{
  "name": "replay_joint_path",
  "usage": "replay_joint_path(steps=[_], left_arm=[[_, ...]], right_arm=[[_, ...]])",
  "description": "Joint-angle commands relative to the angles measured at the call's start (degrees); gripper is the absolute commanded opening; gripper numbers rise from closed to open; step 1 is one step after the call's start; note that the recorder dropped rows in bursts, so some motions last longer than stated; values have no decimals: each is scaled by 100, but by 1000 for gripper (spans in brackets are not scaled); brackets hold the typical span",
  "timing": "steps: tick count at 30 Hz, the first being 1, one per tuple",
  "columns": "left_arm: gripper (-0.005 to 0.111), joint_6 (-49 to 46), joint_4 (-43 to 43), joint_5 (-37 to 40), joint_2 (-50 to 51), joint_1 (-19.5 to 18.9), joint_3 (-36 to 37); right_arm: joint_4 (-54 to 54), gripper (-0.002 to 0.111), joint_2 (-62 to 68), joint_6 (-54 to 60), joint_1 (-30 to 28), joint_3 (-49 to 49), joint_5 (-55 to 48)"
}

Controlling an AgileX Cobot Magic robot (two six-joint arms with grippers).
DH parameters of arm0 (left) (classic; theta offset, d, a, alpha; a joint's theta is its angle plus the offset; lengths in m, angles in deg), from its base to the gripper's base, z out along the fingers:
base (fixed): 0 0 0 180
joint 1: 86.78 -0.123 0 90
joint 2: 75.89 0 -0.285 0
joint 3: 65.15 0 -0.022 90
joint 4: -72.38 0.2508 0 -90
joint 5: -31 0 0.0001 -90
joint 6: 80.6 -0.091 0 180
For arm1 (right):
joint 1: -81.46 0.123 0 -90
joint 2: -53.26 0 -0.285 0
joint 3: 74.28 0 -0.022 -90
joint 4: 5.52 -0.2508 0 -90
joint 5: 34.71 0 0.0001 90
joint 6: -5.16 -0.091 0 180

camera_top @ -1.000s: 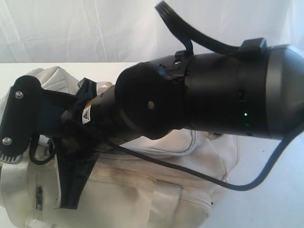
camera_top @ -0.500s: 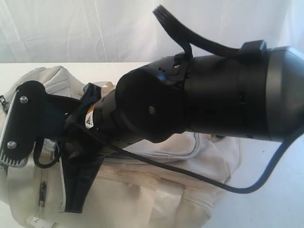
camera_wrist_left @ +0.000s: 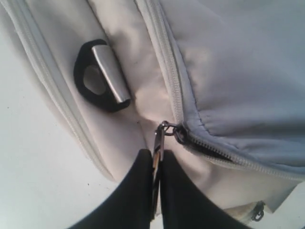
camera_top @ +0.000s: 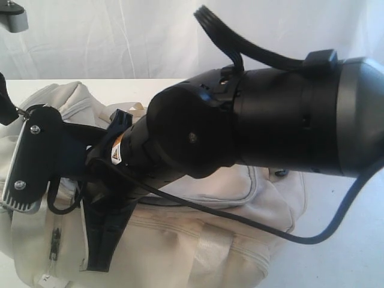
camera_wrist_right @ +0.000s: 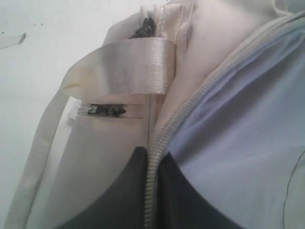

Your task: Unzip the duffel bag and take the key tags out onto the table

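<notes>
The cream-white duffel bag (camera_top: 198, 240) lies on the white table (camera_top: 336, 240), partly hidden by my right arm (camera_top: 270, 114). My left gripper (camera_wrist_left: 157, 153) is shut on the metal zipper pull (camera_wrist_left: 159, 136), right by the grey slider (camera_wrist_left: 179, 132). Behind the slider the zipper (camera_wrist_left: 214, 151) stands open a short way, showing a dark gap. My right gripper (camera_wrist_right: 153, 160) is shut on the bag's fabric along the closed zipper teeth (camera_wrist_right: 157, 138). The key tags are hidden.
A black D-ring (camera_wrist_left: 95, 78) on a webbing loop sits near the slider. A shiny webbing strap (camera_wrist_right: 128, 67) arches over the bag's end. A small side zipper (camera_top: 54, 243) shows on the bag's front. White curtain hangs behind the table.
The bag's left end has shifted a little to the right with the right wrist. Part of the left arm has come into the exterior view at the left edge.
</notes>
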Motion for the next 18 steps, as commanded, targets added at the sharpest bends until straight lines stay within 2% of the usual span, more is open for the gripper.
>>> replay_joint_path(steps=[1,7,13,15,18], left_arm=[[0,-33,470,516,136,-43,-326],[0,-48,470,168,413,-43,-384],[0,-48,405,516,439,-30,-384],[0,-18,182,516,339,-30,-373],[0,-43,-119,516,99,-30,-373]], right_arm=[[-19,0,-2,-61,7,88,-834],[-19,0,-2,-177,71,88,-979],[-4,0,-13,-532,70,88,-843],[90,5,-52,-707,70,29,-729],[303,22,-132,-1022,70,-148,-565]])
